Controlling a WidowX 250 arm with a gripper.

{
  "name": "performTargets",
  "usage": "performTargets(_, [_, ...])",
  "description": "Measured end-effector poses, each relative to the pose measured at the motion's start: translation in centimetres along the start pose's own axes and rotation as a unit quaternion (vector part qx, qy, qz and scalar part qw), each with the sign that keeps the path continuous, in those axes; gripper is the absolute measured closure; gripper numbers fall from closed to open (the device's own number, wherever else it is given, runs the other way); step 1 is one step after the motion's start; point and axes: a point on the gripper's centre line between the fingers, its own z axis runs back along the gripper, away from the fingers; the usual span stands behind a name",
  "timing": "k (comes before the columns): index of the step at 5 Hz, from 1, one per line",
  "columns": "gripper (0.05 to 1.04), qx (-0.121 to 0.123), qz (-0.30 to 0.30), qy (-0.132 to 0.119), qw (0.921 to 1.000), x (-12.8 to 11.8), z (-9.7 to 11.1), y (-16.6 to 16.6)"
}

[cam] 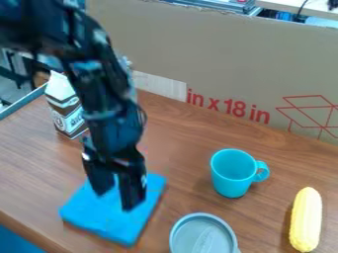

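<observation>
The black gripper (pixel 115 197) hangs over a flat blue square cloth or pad (pixel 112 225) at the lower left, its two fingers apart with blue showing between them. Whether the fingertips touch the blue surface I cannot tell. To the right stands an upright turquoise cup (pixel 231 173), its handle pointing right. A round grey lid or shallow dish (pixel 203 236) lies at the bottom edge, right of the blue square. At the far right is a yellow corn cob (pixel 306 220).
A brown and white carton (pixel 66 111) stands behind the arm at the left. A large cardboard panel (pixel 218 59) runs along the back of the wooden table (pixel 178 133). The table's front edge crosses the lower left corner.
</observation>
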Motion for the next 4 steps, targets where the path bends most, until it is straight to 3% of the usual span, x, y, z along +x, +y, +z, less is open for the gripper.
performTargets(1, [0.083,0.006,-0.005,-0.031,0.9995,-0.6,2.6,-0.5])
performTargets(2, [0.083,0.039,0.011,-0.023,0.9989,-0.5,3.4,0.6])
performTargets(3, [0.083,0.111,0.031,-0.004,0.9934,-0.4,4.8,2.2])
performTargets(4, [0.083,0.146,0.039,0.011,0.9884,-0.9,5.2,2.7])
